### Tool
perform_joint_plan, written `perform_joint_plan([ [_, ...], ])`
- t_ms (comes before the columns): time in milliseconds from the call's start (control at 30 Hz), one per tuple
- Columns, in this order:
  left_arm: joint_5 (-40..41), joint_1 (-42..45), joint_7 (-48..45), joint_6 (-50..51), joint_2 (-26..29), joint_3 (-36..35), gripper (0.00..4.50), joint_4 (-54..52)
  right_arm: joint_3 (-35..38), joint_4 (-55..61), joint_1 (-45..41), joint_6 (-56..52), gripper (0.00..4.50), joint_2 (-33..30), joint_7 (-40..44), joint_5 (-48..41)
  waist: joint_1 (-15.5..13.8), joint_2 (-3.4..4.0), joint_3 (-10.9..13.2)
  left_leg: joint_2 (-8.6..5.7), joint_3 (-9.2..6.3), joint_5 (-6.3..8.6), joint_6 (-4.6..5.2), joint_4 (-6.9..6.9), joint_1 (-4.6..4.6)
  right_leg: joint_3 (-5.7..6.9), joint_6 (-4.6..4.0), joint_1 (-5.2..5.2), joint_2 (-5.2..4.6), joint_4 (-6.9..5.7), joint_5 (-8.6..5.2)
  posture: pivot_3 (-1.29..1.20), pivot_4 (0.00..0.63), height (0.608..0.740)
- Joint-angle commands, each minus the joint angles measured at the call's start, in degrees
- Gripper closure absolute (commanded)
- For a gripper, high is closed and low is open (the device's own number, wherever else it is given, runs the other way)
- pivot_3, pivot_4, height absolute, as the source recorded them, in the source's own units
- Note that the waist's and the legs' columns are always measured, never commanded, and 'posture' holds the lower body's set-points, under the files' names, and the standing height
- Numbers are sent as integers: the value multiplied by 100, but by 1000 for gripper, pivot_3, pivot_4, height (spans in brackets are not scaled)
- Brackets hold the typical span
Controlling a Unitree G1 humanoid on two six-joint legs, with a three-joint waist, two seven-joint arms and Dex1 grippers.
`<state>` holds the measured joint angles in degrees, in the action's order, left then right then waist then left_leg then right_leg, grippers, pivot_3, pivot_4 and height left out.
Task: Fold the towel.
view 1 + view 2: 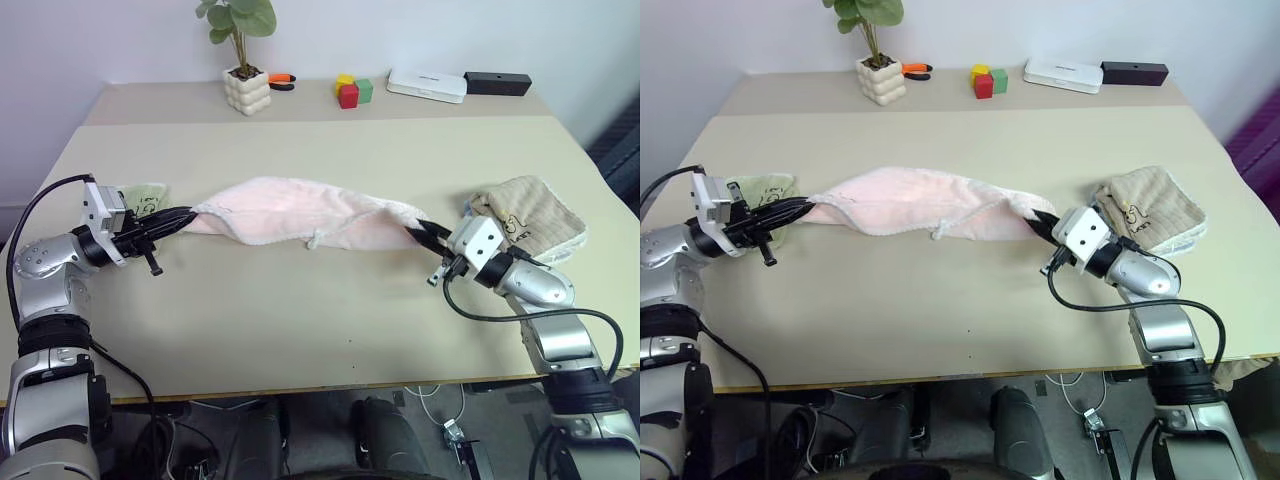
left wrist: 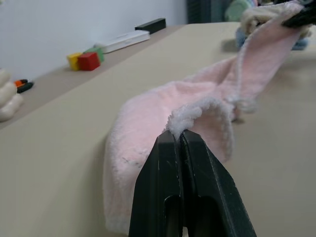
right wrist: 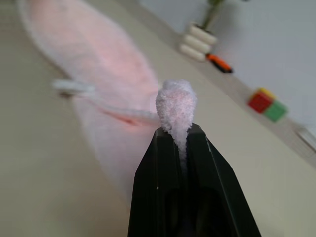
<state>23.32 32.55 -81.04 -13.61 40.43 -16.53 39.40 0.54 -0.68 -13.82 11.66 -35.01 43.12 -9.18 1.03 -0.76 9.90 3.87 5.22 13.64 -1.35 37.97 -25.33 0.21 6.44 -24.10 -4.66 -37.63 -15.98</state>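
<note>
Between our two arms the towel [image 1: 300, 215] hangs stretched above the surface [image 1: 320, 320], the left end effector [image 1: 185, 217] and right end effector [image 1: 424, 232] each clenched on an end. We judge the fold not yet begun; next, lay it flat.

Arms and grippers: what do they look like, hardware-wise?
Both arms are silver-grey metal segments with black joints and loose black cables. Each wrist carries a white boxy block. The left gripper and right gripper each have two slim black fingers, tapering toward the tips.
</note>
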Motion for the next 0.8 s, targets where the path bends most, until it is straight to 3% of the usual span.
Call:
perform_joint_plan([
  [33, 160, -138, 117, 195, 87, -81, 4500, -458, 45, 30, 57, 224, 3511, -75, 111, 56, -32, 0, 0, 0, 0, 2, 3, 4, 2, 0, 0, 5, 0, 0, 0, 0, 150, 735],
  [267, 201, -356, 143, 376, 145, -55, 4500, -850, 69, -113, 19, 379, 54, -429, 424, 264, -44, -3, -2, -1, -3, 3, 5, 11, 2, 0, 0, 8, 0, -1, 0, 0, 150, 735],
  [400, 196, -465, 179, 340, 102, -45, 4500, -1080, 16, -17, -125, 134, 54, -751, 955, 94, -39, -2, -2, -1, -3, 3, 5, 11, 2, 0, 0, 8, 0, -2, 0, 0, 150, 735],
  [600, 221, -564, 210, 401, 88, -36, 4500, -1262, 36, -263, -314, -483, 54, -898, 1072, 109, -53, -3, -2, -1, -3, 3, 5, 13, 3, 0, -1, 10, 0, -2, 0, 0, 150, 735],
  [700, 218, -589, 262, 410, 78, -43, 4500, -1357, 57, 152, -292, -1563, 54, -1018, 1533, -505, -53, -2, -2, -1, -4, 3, 5, 14, 3, 0, -1, 10, 0, -2, 0, 0, 150, 735],
  [800, 223, -610, 307, 425, 69, -43, 4500, -1429, 109, 378, -329, -2465, 926, -1093, 1713, -900, -46, -3, -2, -1, -5, 3, 5, 13, 3, 0, -1, 10, 0, -2, 0, 0, 150, 735],
])
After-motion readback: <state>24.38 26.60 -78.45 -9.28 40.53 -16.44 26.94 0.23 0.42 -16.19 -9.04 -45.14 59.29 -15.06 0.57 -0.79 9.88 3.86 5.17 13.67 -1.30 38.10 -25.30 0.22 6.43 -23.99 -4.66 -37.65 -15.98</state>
